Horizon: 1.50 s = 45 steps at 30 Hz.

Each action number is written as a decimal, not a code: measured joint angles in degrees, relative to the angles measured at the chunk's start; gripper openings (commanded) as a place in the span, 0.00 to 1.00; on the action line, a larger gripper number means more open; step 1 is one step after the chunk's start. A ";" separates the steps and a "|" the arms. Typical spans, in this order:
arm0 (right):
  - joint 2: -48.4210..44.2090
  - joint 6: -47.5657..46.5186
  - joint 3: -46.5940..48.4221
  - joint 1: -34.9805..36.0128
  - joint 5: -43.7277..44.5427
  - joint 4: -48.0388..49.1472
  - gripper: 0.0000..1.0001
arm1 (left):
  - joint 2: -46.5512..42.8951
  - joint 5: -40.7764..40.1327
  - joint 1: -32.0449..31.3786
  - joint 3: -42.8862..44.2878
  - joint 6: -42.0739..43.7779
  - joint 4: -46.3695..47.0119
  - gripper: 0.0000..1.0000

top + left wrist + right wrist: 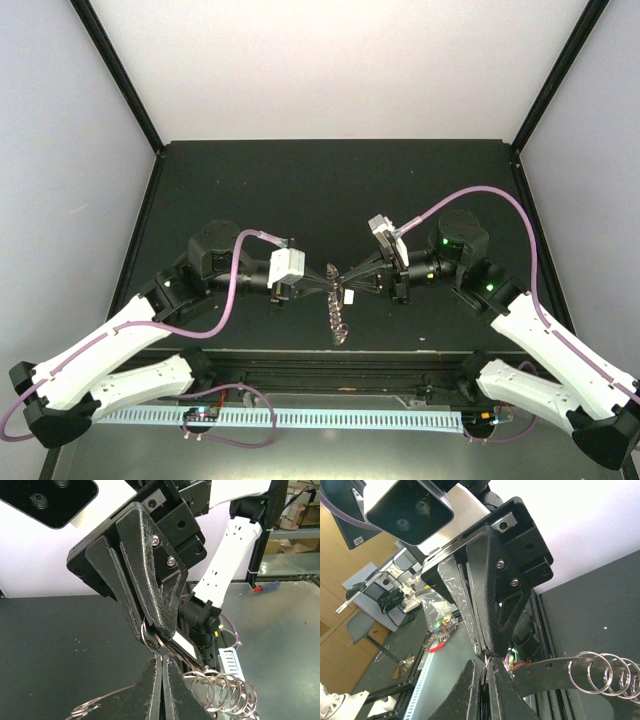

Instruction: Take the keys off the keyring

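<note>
Top external view: left fingers (310, 291) and right fingers (365, 277) meet tip to tip above the desk (330, 190), near the middle of its front edge. Both pairs are clamped on the keyring (336, 312), which hangs edge-on between them, its wire loops (605, 672) trailing downward. A small white tag (184, 646) sits at the pinch, its writing unreadable. The key cannot be picked out.
</note>
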 measured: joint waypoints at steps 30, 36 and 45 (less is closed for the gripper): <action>-0.33 1.73 1.01 -5.51 -6.91 -3.67 0.01 | 2.19 -8.26 -5.79 -0.31 3.06 1.70 0.02; -0.52 3.06 0.94 -5.75 -7.17 -2.80 0.01 | 2.47 -10.14 -6.88 -0.11 3.45 1.79 0.02; -0.52 5.79 -0.94 -6.14 -7.10 1.57 0.01 | 2.38 -16.26 -8.28 -0.11 3.28 2.34 0.02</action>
